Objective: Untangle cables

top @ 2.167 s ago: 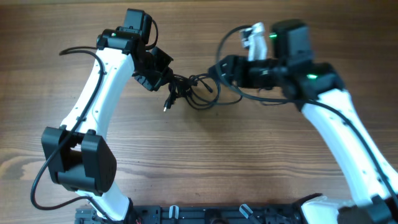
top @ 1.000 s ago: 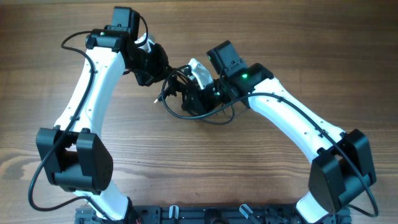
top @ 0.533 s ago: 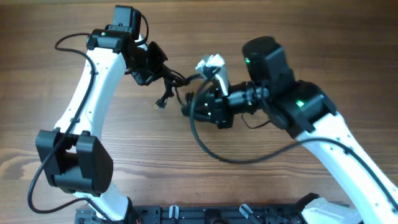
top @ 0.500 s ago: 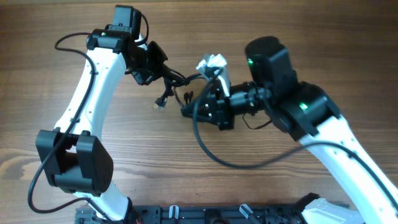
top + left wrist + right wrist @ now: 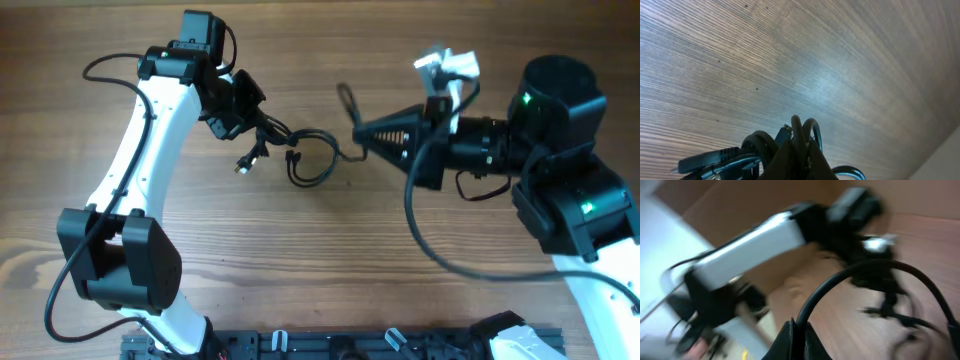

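Observation:
The cables (image 5: pixel 312 160) are thin black cords strung between my two grippers above the wooden table (image 5: pixel 330 260). My left gripper (image 5: pixel 248 110) is shut on one end of the bunch, and a plug end (image 5: pixel 241 165) dangles below it. My right gripper (image 5: pixel 362 131) is shut on a single cable that arcs up beside its tip. In the left wrist view the fingers (image 5: pixel 785 160) pinch several cords (image 5: pixel 760 142). The right wrist view is blurred: one cable (image 5: pixel 840 282) rises in an arc from the shut fingertips (image 5: pixel 812 347).
The right arm's own thick black wire (image 5: pixel 425 235) hangs in a loop over the table on the right. A black rail (image 5: pixel 330 345) runs along the front edge. The left arm (image 5: pixel 150 150) stretches along the left side.
My right arm has swung to the right with its cable, away from the left gripper. The bunch has been pulled out longer and looser. The left arm has hardly moved.

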`<move>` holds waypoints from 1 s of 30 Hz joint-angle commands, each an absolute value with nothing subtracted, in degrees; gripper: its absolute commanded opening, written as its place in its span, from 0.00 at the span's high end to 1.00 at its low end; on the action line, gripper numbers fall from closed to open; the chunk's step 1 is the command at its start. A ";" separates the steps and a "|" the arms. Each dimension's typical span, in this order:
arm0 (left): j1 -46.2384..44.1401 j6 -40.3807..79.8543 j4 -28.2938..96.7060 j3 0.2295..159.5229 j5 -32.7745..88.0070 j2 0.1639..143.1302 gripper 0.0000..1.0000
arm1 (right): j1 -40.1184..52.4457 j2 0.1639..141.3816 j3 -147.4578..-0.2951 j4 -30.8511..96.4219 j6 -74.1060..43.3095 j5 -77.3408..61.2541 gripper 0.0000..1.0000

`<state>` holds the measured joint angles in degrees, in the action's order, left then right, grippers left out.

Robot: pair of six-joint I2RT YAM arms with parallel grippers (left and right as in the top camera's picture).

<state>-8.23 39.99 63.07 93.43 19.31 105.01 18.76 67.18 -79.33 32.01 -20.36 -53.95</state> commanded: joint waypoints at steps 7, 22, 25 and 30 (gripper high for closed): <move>-8.03 23.53 65.63 93.76 28.01 105.03 0.96 | 16.40 85.36 -80.40 33.93 -20.99 -34.33 0.70; -8.01 28.97 67.61 93.76 27.29 105.03 0.96 | 18.11 86.91 -80.62 34.65 -12.14 -29.04 0.22; -8.01 30.30 68.05 93.76 22.20 105.03 0.96 | 18.22 85.91 -81.41 34.70 -13.50 -26.85 0.22; -8.03 33.91 68.23 93.76 23.14 105.03 0.96 | 22.61 85.93 -81.36 36.14 -5.43 -34.39 0.29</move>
<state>-8.23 31.00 68.07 93.43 22.24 105.01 19.14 87.20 -79.68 35.14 -11.14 -31.18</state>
